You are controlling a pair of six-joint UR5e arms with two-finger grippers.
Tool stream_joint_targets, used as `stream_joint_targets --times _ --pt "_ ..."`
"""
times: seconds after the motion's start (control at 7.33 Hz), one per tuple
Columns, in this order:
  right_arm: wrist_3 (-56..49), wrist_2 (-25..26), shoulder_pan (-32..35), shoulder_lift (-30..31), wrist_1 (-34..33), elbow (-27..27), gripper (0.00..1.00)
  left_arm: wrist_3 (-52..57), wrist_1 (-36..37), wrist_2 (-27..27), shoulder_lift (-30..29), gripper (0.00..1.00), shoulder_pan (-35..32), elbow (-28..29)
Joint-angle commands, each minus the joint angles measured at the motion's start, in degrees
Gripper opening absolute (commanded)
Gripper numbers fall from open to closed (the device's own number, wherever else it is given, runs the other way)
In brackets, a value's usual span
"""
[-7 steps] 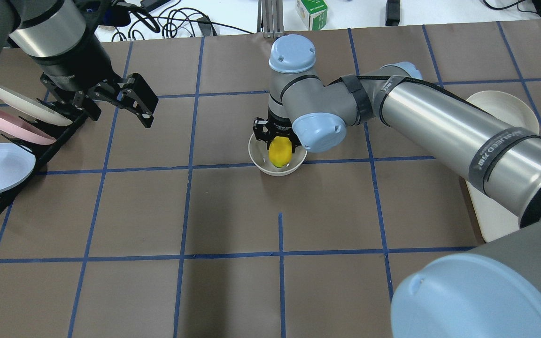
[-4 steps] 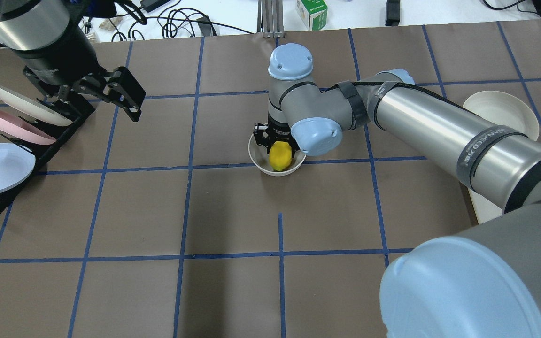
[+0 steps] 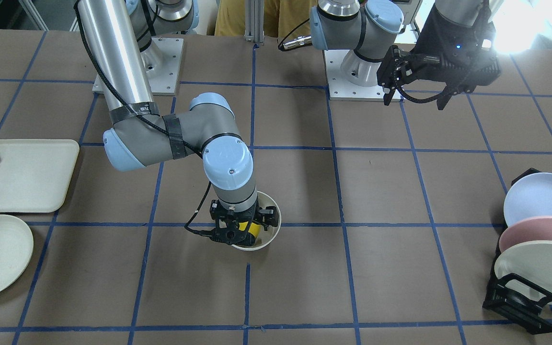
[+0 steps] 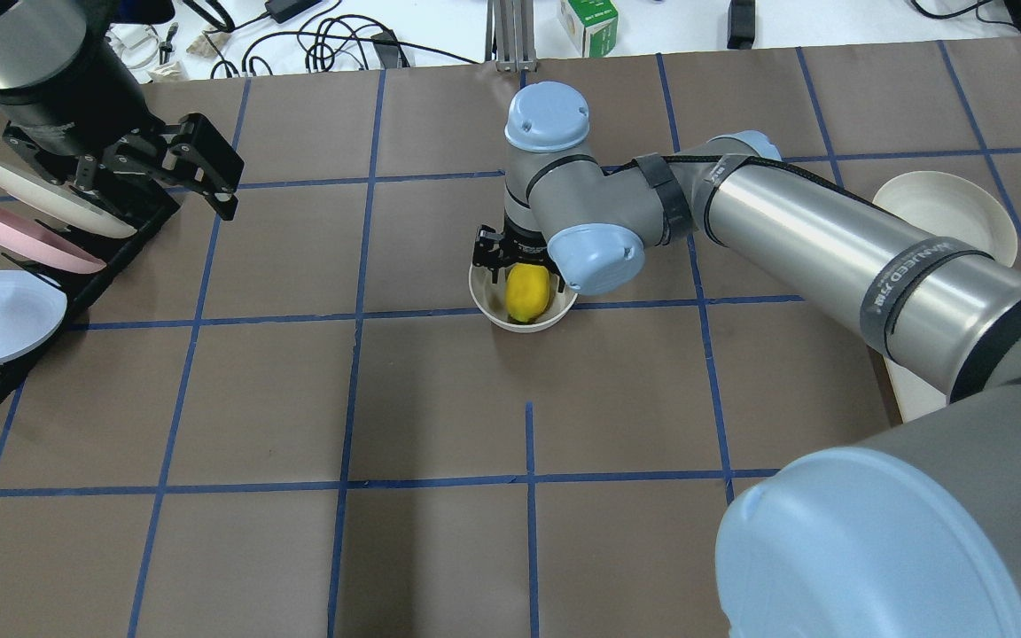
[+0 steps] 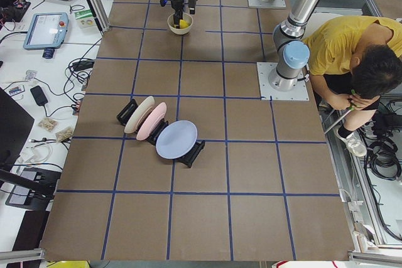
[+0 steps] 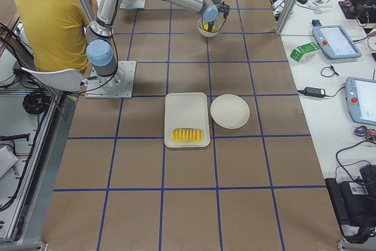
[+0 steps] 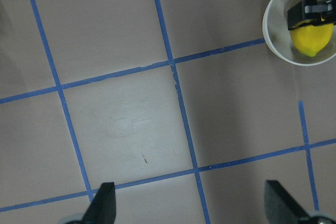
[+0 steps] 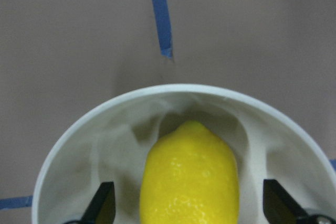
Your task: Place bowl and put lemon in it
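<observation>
Front view: the bowl (image 3: 272,213) is placed, with the right gripper (image 3: 240,229) lowered into it. Overhead: the lemon (image 4: 528,292) lies inside the bowl; the left gripper (image 4: 156,173), spread wide and empty, is well apart from the bowl. Right wrist: the fingers (image 8: 104,203) stand clear of the lemon, so it seems released; only the retreat remains.

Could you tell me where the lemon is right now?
In the overhead view, the lemon lies inside the bowl near table centre, under the right gripper.

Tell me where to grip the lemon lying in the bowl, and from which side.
Grip the lemon across its narrow middle, probably best coming straight down from above. The wall of the bowl rings it, blocking side approaches. The lemon lies on its side with both long flanks clear.
</observation>
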State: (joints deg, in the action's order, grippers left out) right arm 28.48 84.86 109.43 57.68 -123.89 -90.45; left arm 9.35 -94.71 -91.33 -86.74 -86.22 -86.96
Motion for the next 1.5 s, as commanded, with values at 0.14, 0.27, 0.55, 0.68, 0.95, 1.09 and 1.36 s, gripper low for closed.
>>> stream_joint_targets --times 0.14,0.27,0.55,0.68,0.95,1.09,1.36 --pt "0.0 0.7 0.5 5.5 3.2 0.4 1.0 -2.8 1.2 0.5 -0.1 1.0 -0.3 0.0" --pt "-0.2 0.9 -0.2 8.4 7.6 0.6 1.0 -2.8 1.2 0.4 -0.1 1.0 -0.3 0.0" --pt "-3.3 4.2 -4.3 17.2 19.6 0.4 1.0 -2.8 1.2 0.3 -0.1 1.0 -0.3 0.0" --pt "-7.5 4.1 -8.6 20.3 26.0 0.3 1.0 -2.8 1.2 0.2 0.0 1.0 -0.3 -0.1" --pt "-14.0 4.3 -15.4 27.8 31.2 0.0 1.0 -2.8 1.2 0.2 0.5 1.0 -0.4 -0.7" --pt "-14.9 4.0 -17.0 29.7 31.9 -0.5 1.0 -2.8 1.2 0.2 0.6 1.0 -0.4 -0.8" --pt "-15.6 3.6 -17.8 30.8 32.7 -0.6 1.0 -2.8 1.2 0.2 0.6 1.0 -0.5 -0.9"
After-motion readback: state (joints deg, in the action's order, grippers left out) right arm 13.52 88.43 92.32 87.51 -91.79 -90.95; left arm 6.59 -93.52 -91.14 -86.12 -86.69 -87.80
